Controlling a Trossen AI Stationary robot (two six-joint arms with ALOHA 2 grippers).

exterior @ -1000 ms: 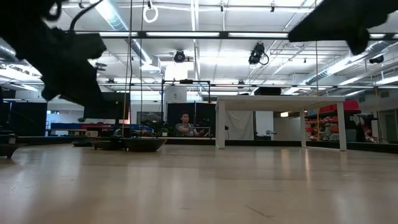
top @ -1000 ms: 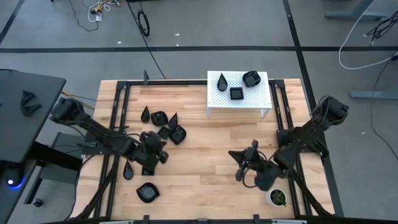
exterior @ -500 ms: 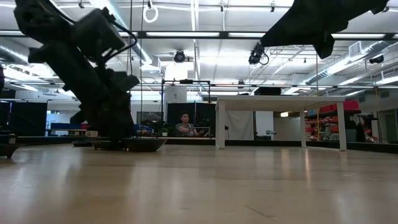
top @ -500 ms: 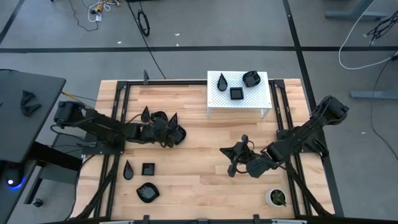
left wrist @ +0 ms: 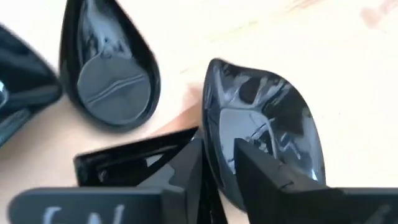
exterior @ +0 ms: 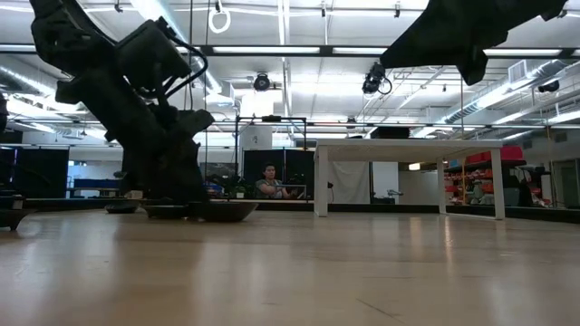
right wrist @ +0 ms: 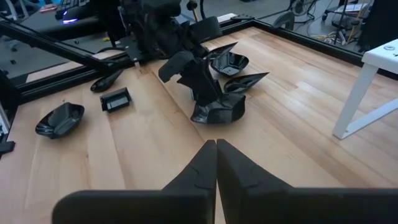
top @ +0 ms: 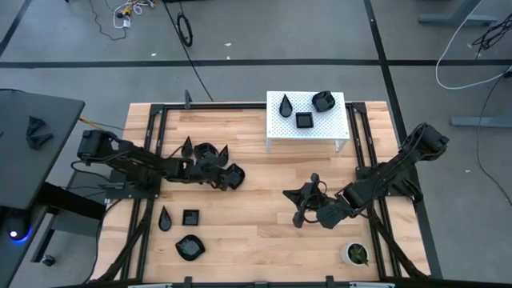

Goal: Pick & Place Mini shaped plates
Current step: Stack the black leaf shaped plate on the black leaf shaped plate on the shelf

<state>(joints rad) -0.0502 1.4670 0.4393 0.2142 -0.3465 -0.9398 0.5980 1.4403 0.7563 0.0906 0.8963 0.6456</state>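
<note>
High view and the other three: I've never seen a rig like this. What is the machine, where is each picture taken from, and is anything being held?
The machine is two dark robot arms working at a wooden table. The high view looks straight down. The low view looks level across the tabletop. Each wrist view rides on one arm.

Small glossy black plates lie on the table: a cluster on the left, and a teardrop, a square and an oval near the front. Three more sit on a white stand. A potted plant stands at the front right.

The left gripper is down at an oval dish in the cluster; whether it grips the dish, I cannot tell. The right gripper hangs over the middle of the table, fingers closed, holding nothing.
</note>
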